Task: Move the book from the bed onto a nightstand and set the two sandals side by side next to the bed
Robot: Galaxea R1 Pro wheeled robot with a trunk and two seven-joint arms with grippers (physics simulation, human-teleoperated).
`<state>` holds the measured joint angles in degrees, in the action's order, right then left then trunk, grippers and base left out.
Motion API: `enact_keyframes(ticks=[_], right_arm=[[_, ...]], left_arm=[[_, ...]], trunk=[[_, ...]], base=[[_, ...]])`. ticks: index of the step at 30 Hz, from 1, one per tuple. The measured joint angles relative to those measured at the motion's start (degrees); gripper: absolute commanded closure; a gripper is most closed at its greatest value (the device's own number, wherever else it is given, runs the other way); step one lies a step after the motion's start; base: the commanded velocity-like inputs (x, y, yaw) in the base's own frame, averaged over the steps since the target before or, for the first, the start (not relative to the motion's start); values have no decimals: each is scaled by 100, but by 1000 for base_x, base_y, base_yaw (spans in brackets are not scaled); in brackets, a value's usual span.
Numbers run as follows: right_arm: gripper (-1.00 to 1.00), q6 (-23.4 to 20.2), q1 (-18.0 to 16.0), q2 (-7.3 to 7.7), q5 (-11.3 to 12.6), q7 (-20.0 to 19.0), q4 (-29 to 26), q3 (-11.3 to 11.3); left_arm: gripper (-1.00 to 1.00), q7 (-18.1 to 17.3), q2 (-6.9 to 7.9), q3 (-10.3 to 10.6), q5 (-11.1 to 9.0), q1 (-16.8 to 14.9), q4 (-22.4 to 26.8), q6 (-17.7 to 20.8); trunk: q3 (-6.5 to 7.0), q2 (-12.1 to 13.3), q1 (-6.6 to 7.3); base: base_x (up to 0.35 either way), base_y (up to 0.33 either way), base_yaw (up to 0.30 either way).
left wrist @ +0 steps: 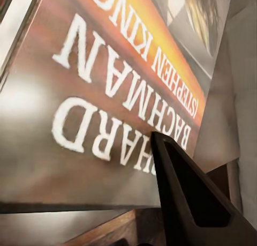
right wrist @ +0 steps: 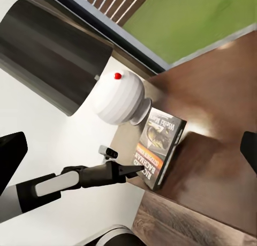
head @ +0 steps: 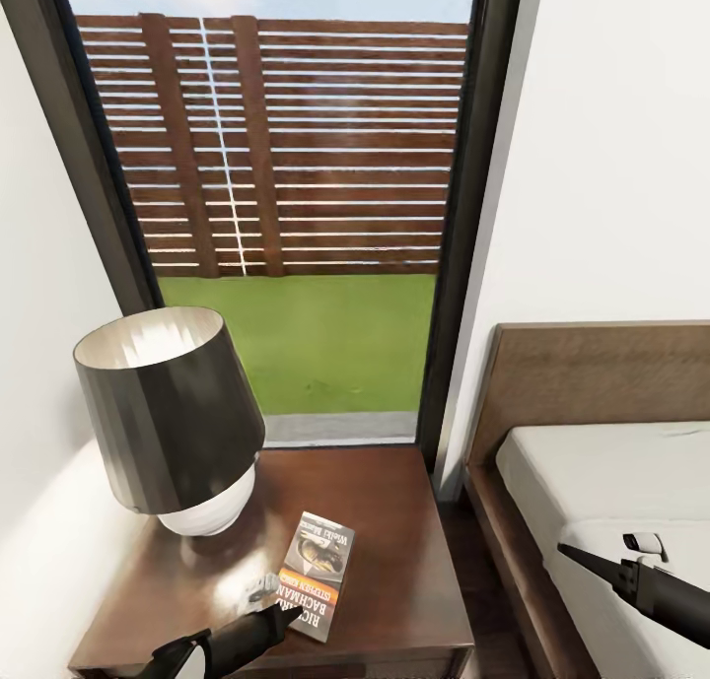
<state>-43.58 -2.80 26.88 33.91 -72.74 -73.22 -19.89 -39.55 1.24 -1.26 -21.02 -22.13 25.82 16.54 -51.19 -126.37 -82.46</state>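
Left gripper [head: 279, 615] at the near edge of the book [head: 318, 573], above the nightstand [head: 394, 521].

The left gripper's fingers close on the book's near edge; in the left wrist view one dark finger [left wrist: 193, 198] lies over the cover just below the white lettering. The book is held above the nightstand top, near its front edge, cover up, orange band across it. Behind it and to the left stands a lamp [head: 173, 413] with a dark shade and white round base. The right gripper [head: 592, 561] hangs over the bed [head: 592, 383], above the pale mattress; its opening cannot be determined. Beyond the nightstand, a black-framed window [head: 473, 216] shows grass and slatted fence.
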Motion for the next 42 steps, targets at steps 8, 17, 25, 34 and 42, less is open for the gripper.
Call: enact_keyframes(ticks=[8, 17, 25, 34, 42], right_arm=[[-100, 2, 1, -6, -11, 0, 0, 3], [-100, 5, 1, -9, -12, 0, 0, 3], [-100, 6, 1, -9, -12, 0, 0, 3], [-100, 6, 0, -10, -12, 0, 0, 3], [-100, 6, 1, -14, -12, 0, 0, 3]], left_arm=[[100, -8, 0, -2, -16, 0, 0, 0], [100, -9, 0, -2, -15, 0, 0, -8], [100, -2, 0, -1, -14, 0, 0, -28], [100, -8, 0, -8, -17, 0, 0, -30], [100, -8, 0, -10, -18, 0, 0, -19]], trunk=[[0, 0, 0], [0, 0, 0], [0, 0, 2], [0, 0, 0], [0, 0, 0]], base=[[5, 0, 0], [99, 0, 0], [59, 0, 0], [72, 0, 0], [3, 0, 0]])
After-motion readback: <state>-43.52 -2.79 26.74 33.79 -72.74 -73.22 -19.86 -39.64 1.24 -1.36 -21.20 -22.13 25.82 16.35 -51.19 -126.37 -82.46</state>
